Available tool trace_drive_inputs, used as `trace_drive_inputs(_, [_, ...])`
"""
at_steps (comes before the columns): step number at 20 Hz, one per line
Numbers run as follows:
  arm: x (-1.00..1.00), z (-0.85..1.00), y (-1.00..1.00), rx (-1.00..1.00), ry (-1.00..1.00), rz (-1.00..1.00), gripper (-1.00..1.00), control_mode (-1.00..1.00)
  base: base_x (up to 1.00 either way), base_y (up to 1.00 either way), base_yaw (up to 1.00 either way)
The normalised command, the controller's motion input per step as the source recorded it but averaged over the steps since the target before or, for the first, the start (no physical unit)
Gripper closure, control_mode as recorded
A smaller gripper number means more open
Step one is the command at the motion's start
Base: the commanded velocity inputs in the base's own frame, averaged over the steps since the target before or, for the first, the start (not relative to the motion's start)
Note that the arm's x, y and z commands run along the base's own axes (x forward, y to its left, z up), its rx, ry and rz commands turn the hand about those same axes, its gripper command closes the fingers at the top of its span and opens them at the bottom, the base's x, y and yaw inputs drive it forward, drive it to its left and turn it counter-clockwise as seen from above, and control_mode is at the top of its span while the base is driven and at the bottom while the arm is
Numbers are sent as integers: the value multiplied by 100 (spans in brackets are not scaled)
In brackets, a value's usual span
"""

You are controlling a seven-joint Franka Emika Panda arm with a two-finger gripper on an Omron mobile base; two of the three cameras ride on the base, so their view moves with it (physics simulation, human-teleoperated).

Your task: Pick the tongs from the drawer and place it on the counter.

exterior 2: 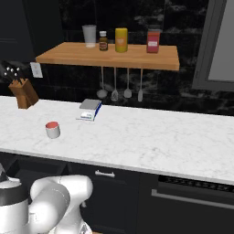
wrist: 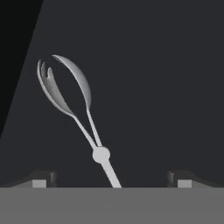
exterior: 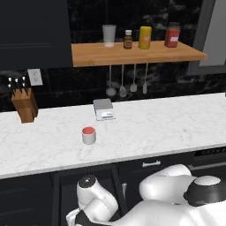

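Silver metal tongs (wrist: 74,103) lie flat on the dark matte floor of the drawer (wrist: 166,87), directly below the hand (wrist: 111,179), whose fingers stand wide apart and hold nothing. To grip well, I think the hand should descend straight and close across the thin shaft near the round pivot, not on the curved spoon and fork heads, which are smooth and may slip. Above the tongs, the white marble tabletop (exterior: 167,123) waits.
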Motion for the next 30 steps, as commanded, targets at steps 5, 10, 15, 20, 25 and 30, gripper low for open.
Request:
trace_drive_inputs(5, [0, -33, 29, 0, -1, 0, -100, -100, 0, 0, 0])
trace_drive_inputs(10, [12, -13, 17, 0, 0, 0, -100, -100, 0, 0, 0])
trace_drive_inputs(15, [12, -6, 0, 0, 0, 3, -100, -100, 0, 0, 0])
trace_drive_inputs(20, [15, -11, 0, 0, 0, 3, -100, -100, 0, 0, 0])
trace_drive_inputs(25, [16, -20, 2, 0, 0, 0, -100, -100, 0, 0, 0])
trace_drive_inputs(30, [15, -16, 14, 0, 0, 0, -100, -100, 0, 0, 0])
